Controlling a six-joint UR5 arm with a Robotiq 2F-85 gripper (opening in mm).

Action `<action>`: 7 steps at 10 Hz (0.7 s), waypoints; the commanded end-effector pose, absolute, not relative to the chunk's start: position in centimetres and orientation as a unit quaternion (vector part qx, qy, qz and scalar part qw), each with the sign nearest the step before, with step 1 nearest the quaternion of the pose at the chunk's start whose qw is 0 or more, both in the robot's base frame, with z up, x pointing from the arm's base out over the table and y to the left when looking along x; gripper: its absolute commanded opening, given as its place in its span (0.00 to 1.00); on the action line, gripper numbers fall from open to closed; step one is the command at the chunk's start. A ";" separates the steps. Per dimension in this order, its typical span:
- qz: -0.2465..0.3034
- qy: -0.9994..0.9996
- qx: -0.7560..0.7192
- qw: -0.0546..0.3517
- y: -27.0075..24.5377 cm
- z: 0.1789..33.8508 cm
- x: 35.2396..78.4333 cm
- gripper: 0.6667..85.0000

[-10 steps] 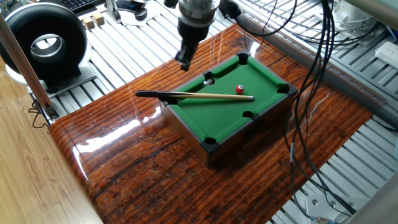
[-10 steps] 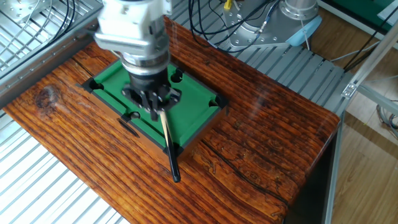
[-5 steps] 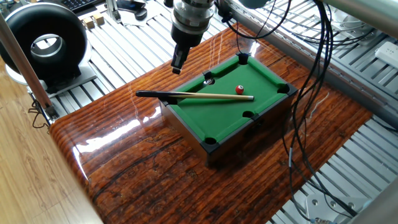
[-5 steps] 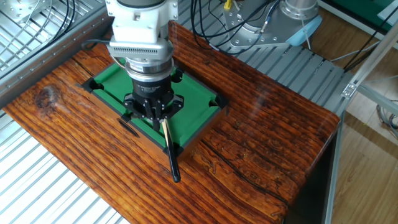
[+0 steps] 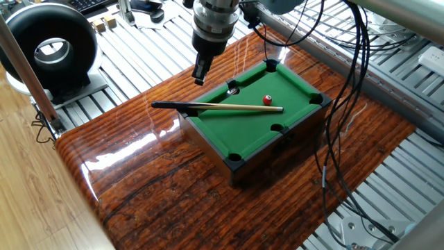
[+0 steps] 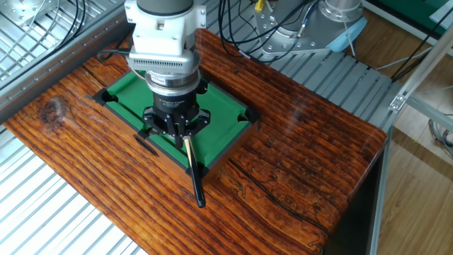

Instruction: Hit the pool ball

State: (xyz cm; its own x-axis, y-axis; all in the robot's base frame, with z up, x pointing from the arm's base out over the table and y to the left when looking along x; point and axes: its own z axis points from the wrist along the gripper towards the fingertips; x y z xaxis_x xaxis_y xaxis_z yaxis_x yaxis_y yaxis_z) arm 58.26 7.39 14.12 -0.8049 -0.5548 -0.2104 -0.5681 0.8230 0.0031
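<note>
- Hanging above the counter [image 5: 159, 173], off the far-left side of the mini pool table [image 5: 258, 114]: the gripper [image 5: 200, 71], pointed down, well clear of the green felt.
- Holding nothing; jaws appear close together in one fixed view, but how far open cannot be told for sure.
- Blocking much of the mini pool table [image 6: 219, 138] in the other fixed view: the gripper [image 6: 174, 127], with its white and grey wrist body above it.
- Resting on the felt of the mini pool table, toward its far side between the two middle pockets: the pool ball [image 5: 267, 100], small, red and glossy; hidden behind the gripper in the other fixed view.
- Lying across the mini pool table's left portion: the cue stick [image 5: 218, 107], pale tip end on the felt just below and beside the pool ball, dark butt end jutting out past the table's left corner over the counter.
- Seen in the other fixed view: the cue stick [image 6: 192, 170] running out from under the gripper, its dark end past the mini pool table's near edge.
- Standing well apart from the mini pool table, beyond the counter's left end: a black ring-shaped device [image 5: 48, 48].
- Draping down past the mini pool table's right side: black cables [image 5: 354, 83].
</note>
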 end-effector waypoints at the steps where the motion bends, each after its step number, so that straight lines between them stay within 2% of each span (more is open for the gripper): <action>1: 0.050 0.952 -0.287 0.098 8.3 14.1 57.8 0.00; 3: 0.028 0.952 -0.289 0.091 7.2 13.9 57.8 0.00; 7: 0.049 0.950 -0.290 0.109 8.6 14.0 58.3 0.00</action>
State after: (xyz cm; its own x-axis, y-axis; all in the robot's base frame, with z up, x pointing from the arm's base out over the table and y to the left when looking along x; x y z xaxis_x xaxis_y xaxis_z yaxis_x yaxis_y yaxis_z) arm 57.85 8.01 13.79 -0.8102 -0.5478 -0.2084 -0.5632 0.8261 0.0180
